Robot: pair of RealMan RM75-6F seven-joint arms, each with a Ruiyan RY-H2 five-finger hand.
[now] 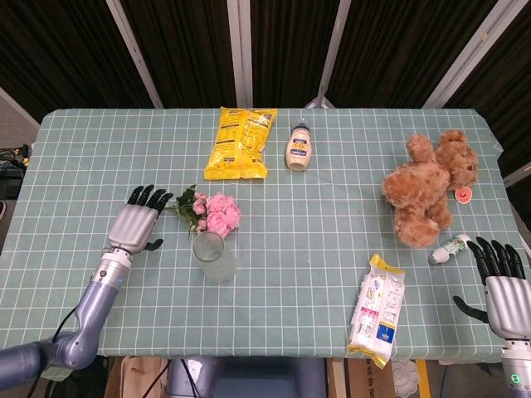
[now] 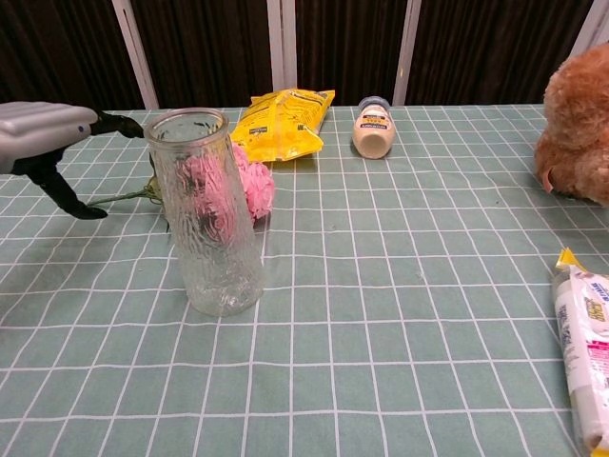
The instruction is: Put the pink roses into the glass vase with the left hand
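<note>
The left hand (image 1: 137,222) is hovering fingers spread, holding nothing, just left of the roses (image 1: 212,212). Those are lying on the table (image 1: 315,249) right behind the upright vase (image 1: 212,256). The right hand (image 1: 502,278) is sitting empty too, fingers apart.

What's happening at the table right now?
The left hand hovers open just left of the pink roses, fingers pointing at their stem, not gripping anything yet. The roses lie flat on the table right behind the upright, empty glass vase. The right hand rests open at the table's near right edge, near the small white-and-green bottle.
</note>
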